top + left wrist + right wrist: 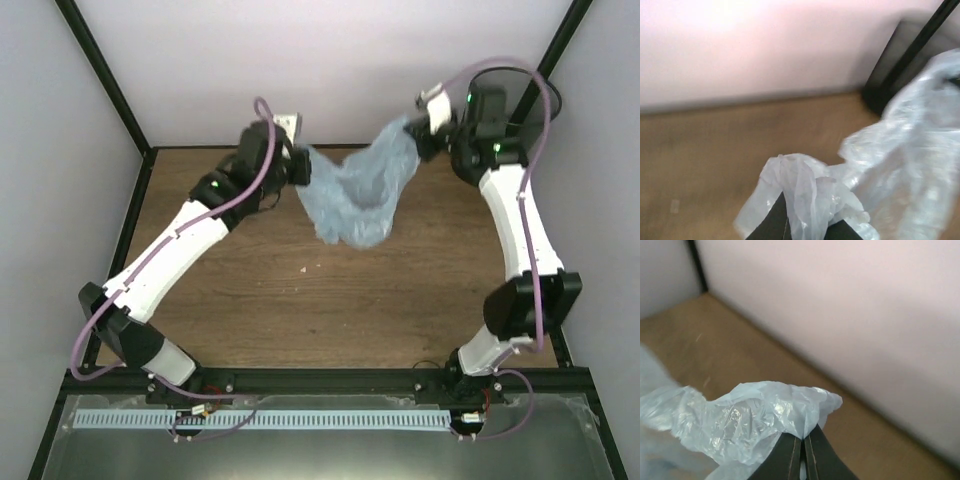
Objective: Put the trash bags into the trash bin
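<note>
The light-blue translucent trash bag hangs in the air between my two grippers, above the back of the wooden table. My left gripper is shut on the bag's left edge; in the left wrist view the bag drapes over the dark fingers. My right gripper is shut on the bag's right edge, and the right wrist view shows the plastic pinched at the fingertips. The black mesh trash bin stands in the back right corner, partly hidden behind the right arm. It also shows in the left wrist view.
Black frame posts rise at both back corners, against white walls. One post crosses behind the bin in the left wrist view. The brown table shows below the hanging bag.
</note>
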`<action>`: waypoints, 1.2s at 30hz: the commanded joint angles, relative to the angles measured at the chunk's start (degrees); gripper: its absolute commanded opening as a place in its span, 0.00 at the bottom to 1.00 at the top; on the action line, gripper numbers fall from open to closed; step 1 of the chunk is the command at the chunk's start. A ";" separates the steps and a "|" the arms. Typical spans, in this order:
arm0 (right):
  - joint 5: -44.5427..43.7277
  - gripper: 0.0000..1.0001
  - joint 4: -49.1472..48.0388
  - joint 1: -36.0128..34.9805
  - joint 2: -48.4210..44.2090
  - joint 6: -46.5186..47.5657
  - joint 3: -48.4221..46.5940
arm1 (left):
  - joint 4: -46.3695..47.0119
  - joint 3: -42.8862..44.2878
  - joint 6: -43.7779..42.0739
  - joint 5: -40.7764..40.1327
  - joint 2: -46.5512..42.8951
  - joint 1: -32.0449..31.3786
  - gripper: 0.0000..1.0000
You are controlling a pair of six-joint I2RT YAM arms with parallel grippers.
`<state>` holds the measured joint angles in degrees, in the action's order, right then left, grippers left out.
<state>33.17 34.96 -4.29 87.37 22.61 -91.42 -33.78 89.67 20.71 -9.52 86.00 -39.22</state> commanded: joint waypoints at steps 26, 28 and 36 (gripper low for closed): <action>20.25 0.01 8.95 -1.23 -40.67 12.54 31.56 | -1.13 -21.80 -6.71 -9.96 -29.50 -17.03 0.04; 22.43 0.01 7.90 -1.24 -40.15 8.82 26.96 | -2.88 -19.15 -6.91 -12.13 -29.46 -16.91 0.04; 20.01 0.01 0.91 -1.22 -32.58 -0.40 25.74 | -7.10 -16.80 -0.63 -11.55 -23.48 -15.80 0.04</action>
<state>54.68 37.76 -5.43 48.97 28.56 -68.82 -34.83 75.50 15.64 -20.53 57.49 -56.14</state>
